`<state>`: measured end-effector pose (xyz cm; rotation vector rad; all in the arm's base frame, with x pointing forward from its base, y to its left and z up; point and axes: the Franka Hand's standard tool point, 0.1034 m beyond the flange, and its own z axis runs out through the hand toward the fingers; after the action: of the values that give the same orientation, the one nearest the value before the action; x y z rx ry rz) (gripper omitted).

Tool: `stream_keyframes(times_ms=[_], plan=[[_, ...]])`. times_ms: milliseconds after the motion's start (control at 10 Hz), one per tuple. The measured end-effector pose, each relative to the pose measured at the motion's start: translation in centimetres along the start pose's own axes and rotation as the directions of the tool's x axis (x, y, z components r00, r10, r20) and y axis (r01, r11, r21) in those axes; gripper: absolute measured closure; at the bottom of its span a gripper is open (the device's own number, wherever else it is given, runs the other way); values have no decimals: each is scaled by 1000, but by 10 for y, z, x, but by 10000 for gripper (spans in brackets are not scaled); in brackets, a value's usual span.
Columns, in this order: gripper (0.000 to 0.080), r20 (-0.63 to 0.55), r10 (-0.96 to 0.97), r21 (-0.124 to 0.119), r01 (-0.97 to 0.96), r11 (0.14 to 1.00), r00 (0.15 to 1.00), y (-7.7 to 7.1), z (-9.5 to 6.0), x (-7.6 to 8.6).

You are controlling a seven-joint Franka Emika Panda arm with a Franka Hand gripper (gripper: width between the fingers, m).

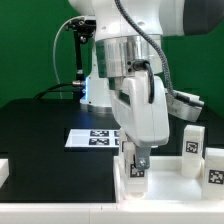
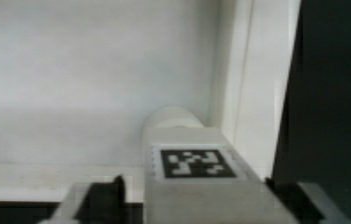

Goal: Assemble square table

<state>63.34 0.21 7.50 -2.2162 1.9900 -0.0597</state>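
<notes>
The white square slab (image 1: 175,186) lies flat on the black table at the front of the exterior view. My gripper (image 1: 138,158) points straight down over the slab's left part. It is opening around a chunky white leg (image 1: 138,172) with a black-and-white tag, upright on or just above the slab. In the wrist view the leg (image 2: 195,160) sits between the dark fingers (image 2: 104,200) of my gripper (image 2: 204,202), with the slab's white surface (image 2: 83,90) behind it. Two more legs (image 1: 193,140) (image 1: 214,165) stand at the slab's right.
The marker board (image 1: 92,137) lies flat on the table behind the slab. A white L-shaped piece (image 1: 4,170) shows at the exterior view's left edge. A green wall stands behind the arm's base. The black table (image 2: 341,90) shows beyond the slab's edge.
</notes>
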Motion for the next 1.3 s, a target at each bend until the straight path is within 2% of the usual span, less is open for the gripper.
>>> stream_keyframes(times_ms=[100, 200, 300, 500, 700, 800, 1000, 1100, 1200, 1300], plan=[[281, -1, -55, -1, 55, 998, 998, 0, 0, 0], [281, -2, -217, -9, 217, 976, 976, 1, 0, 0], [177, 3, -356, -26, 356, 934, 935, 2, 1, -3], [158, 8, -538, -32, 538, 843, 843, 4, 1, -9], [151, 12, -642, -33, 642, 766, 766, 4, 2, -7], [150, 14, -714, -34, 714, 699, 700, 4, 2, -7], [150, 25, -909, -64, 908, 413, 416, -1, -3, -6], [150, 26, -959, -62, 958, 279, 281, -4, -5, -2], [150, 21, -974, -61, 973, 224, 226, -6, -7, 1], [150, 21, -973, -61, 972, 228, 230, -6, -6, 1]])
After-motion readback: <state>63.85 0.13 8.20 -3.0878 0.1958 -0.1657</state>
